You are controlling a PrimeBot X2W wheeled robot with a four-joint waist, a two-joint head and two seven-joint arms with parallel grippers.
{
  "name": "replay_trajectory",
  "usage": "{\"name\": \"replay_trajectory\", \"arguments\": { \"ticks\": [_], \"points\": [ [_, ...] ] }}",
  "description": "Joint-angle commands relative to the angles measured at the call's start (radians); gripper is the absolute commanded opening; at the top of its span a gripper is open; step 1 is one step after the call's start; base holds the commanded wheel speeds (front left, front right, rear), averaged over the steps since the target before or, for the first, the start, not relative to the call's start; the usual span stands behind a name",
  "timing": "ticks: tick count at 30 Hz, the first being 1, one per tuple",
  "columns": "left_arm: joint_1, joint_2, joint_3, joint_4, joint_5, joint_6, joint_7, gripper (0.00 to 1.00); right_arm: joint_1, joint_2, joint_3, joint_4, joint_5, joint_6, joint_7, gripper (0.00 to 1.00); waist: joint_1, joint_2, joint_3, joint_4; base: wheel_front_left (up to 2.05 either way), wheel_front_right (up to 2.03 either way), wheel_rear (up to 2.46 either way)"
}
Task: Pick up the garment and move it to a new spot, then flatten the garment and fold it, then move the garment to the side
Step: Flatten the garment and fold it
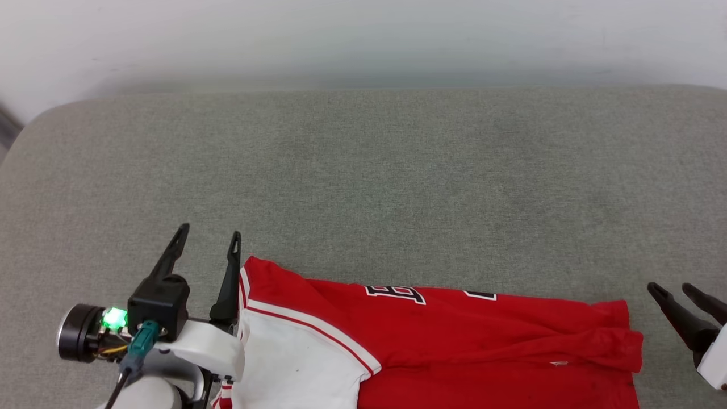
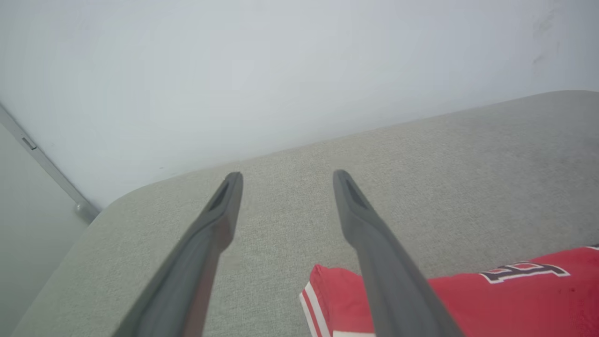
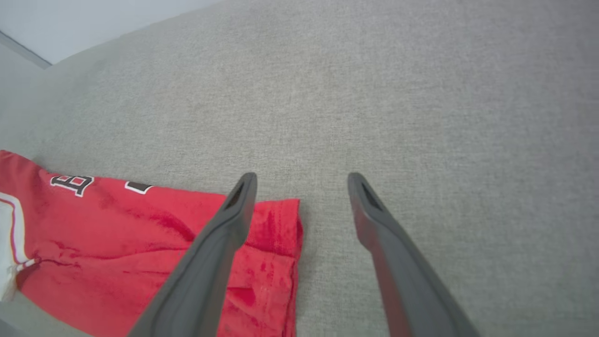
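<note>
The garment (image 1: pixel 443 341), a red jersey with a white sleeve and black white-outlined numerals, lies folded along the near edge of the grey cushion (image 1: pixel 363 182). My left gripper (image 1: pixel 208 234) stands open just off its left end, the right finger beside the striped trim, nothing between the fingers. In the left wrist view the left gripper (image 2: pixel 285 175) is open above bare fabric, with the garment (image 2: pixel 514 299) at lower right. My right gripper (image 1: pixel 670 288) is open just past the garment's right hem. The right wrist view shows the right gripper (image 3: pixel 302 177) open, its left finger over the garment's hem (image 3: pixel 276 224).
The grey cushioned surface stretches wide beyond the garment to a pale wall (image 1: pixel 363 40) at the back. Its rounded left corner (image 1: pixel 34 125) drops off at the far left.
</note>
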Motion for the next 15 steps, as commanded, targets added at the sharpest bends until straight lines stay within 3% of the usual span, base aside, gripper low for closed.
{"name": "replay_trajectory", "arguments": {
  "ticks": [1,7,15],
  "points": [
    [0.045,-0.02,0.034,-0.007,0.033,0.016,-0.005,1.0,0.017,0.016,-0.014,0.015,0.008,0.0,0.007,1.0,0.0001,0.0,0.004,0.004,0.0,0.0,0.0],
    [0.187,-0.127,0.224,-0.018,0.176,0.04,-0.005,1.0,0.038,0.086,-0.025,0.085,0.052,0.0,0.071,1.0,0.0001,0.0,0.015,0.012,0.0,0.0,0.0],
    [0.317,-0.279,0.4,-0.014,0.355,-0.027,-0.005,1.0,0.063,0.154,0.065,0.139,0.112,0.0,0.163,1.0,0.0001,0.0,0.024,0.027,0.0,0.0,0.0]
  ]
}}
